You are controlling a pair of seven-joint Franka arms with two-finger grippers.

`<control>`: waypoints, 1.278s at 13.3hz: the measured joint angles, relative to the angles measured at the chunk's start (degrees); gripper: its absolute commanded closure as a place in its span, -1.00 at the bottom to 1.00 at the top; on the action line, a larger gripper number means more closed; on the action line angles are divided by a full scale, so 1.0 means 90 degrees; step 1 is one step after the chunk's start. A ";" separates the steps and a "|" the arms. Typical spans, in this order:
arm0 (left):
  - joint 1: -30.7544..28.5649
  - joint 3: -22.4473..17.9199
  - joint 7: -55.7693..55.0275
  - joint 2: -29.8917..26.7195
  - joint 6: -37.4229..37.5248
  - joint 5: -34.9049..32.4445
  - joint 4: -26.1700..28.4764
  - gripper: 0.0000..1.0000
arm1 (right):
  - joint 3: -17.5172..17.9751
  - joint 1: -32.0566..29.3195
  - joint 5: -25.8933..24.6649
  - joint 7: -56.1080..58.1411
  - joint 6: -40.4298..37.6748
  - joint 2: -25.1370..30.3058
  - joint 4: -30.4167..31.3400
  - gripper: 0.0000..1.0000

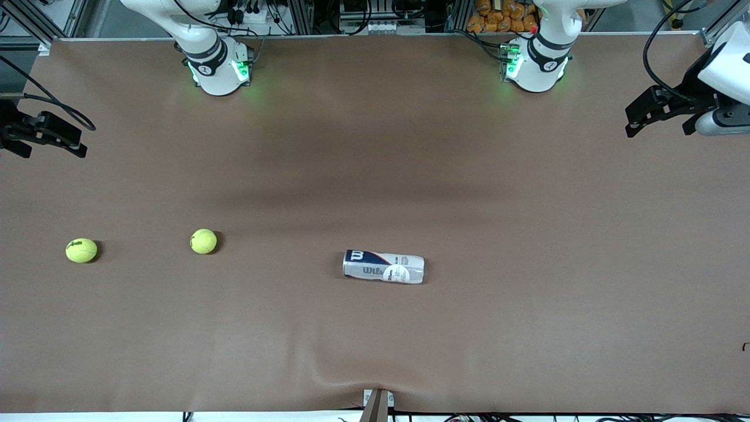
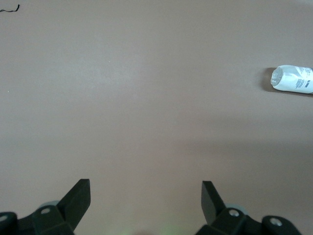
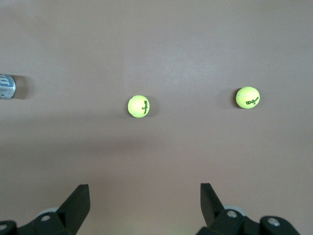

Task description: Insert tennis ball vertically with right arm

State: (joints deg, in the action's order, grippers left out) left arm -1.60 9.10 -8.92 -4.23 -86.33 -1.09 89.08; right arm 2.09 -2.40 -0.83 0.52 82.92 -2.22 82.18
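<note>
Right pincer hangs wide open, empty, over the counter at its own end; left pincer likewise waits, spread and empty; tennis can lies sideways.

A brown mat covers the table, with cluttered shelving along its top edge.

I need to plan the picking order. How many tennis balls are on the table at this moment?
2. One ball lies near the right arm's end of the table. The other ball lies between it and the can, which is on its side. More balls may be hidden inside the can.
</note>
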 measured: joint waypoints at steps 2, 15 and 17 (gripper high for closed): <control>-0.0010 -0.0001 0.0000 0.0000 0.0004 0.0000 -0.0002 -1.00 | 0.0000 0.0000 0.0000 0.0000 0.0000 0.0000 0.0000 -1.00; -0.0105 -0.0005 0.0000 0.0000 0.0297 0.0000 -0.0003 -1.00 | 0.0002 0.0000 0.0000 0.0000 -0.0002 0.0000 0.0000 -1.00; -0.0105 -0.0002 0.0000 0.0002 0.0305 0.0000 -0.0002 -1.00 | 0.0002 0.0000 0.0000 0.0000 -0.0005 0.0000 0.0000 -1.00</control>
State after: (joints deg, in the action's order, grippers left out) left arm -2.54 9.09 -8.92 -4.22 -83.59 -1.09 89.07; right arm 2.11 -2.40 -0.83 0.52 82.88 -2.22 82.18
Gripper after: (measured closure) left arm 0.000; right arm 0.000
